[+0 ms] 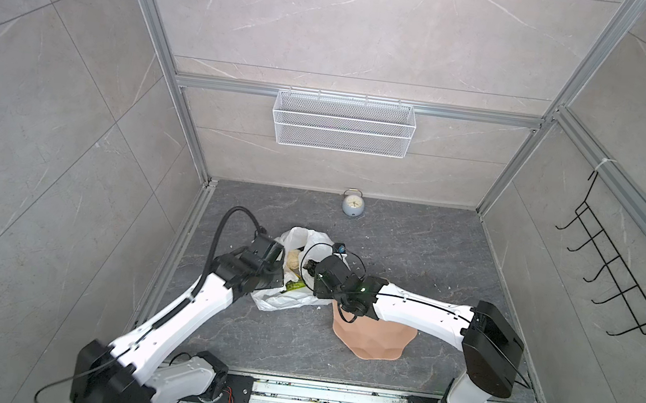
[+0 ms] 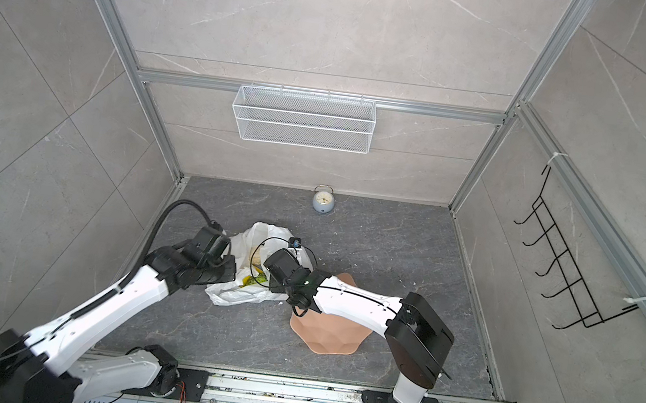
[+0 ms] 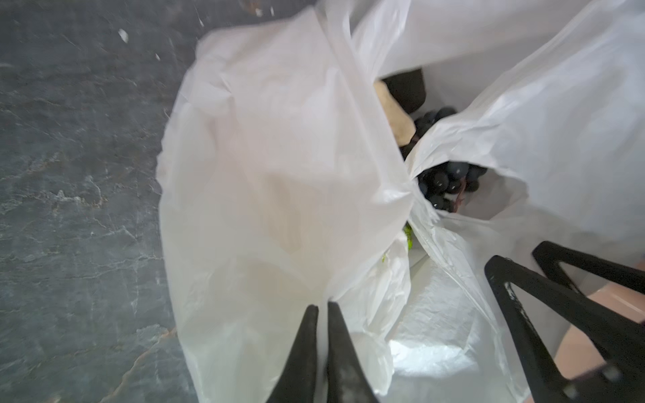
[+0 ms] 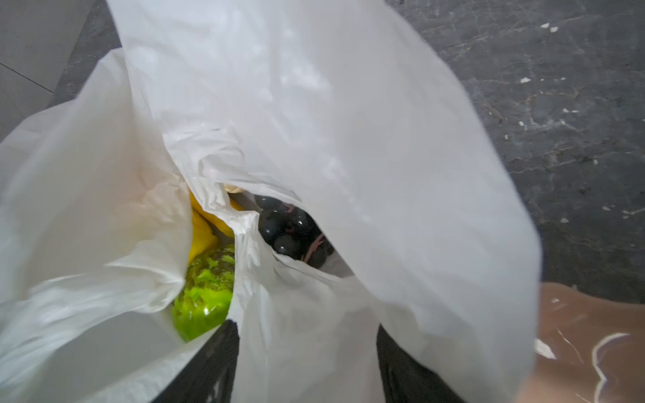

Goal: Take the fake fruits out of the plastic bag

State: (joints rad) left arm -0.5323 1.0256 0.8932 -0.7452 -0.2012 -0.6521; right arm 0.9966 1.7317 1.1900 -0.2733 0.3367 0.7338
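most fake fruits [image 4: 204, 296] hidden under plastic bag [image 4: 349, 122] folds — grape bunch [image 4: 289, 230] half-covered

grey alarm clock [image 1: 352, 205], pink bowl [image 1: 375, 338], wire basket [image 1: 343, 125], hook rack [image 1: 614, 276]

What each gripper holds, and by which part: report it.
Left gripper pinches the plastic bag by a wall fold beside its mouth. Right gripper stands open astride another fold, holding nothing.

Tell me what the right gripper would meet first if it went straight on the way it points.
The plastic bag: a fold of its film lies between the spread fingers of the right gripper. Beyond it, likely the grape bunch, though depth is unclear.
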